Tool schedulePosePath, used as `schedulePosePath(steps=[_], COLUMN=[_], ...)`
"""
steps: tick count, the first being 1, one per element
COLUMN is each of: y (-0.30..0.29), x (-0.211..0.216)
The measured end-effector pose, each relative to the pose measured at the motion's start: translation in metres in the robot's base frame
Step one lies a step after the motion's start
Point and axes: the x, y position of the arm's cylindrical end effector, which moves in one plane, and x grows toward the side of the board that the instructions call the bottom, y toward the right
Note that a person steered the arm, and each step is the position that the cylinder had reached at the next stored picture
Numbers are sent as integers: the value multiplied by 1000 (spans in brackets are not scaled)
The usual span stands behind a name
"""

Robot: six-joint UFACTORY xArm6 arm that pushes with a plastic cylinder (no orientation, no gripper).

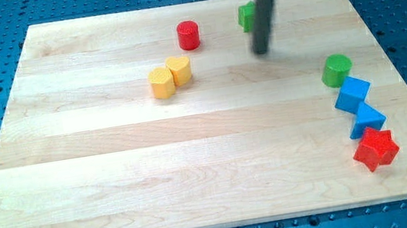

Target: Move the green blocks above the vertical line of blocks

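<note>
No readable text, labels or numbers anywhere.

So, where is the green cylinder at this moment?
The green cylinder is at the view's right, directly above the upper blue block, probably touching it.

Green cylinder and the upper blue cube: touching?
Cannot tell. In the camera view the green cylinder sits right at the top corner of the upper blue cube, their outlines meeting with no board visible between, which could be overlap only.
</note>
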Motion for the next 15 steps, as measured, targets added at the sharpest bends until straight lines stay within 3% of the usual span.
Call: schedulePosePath(steps=[1,2,3,4,6,7,8,10,11,12,13,14,15], y=[-32,6,62,66,15,35,94,23,41,90,101,54,50], x=[-47,-104,-91,-43,-68,-28,-16,-41,-5,3,1,-2,21])
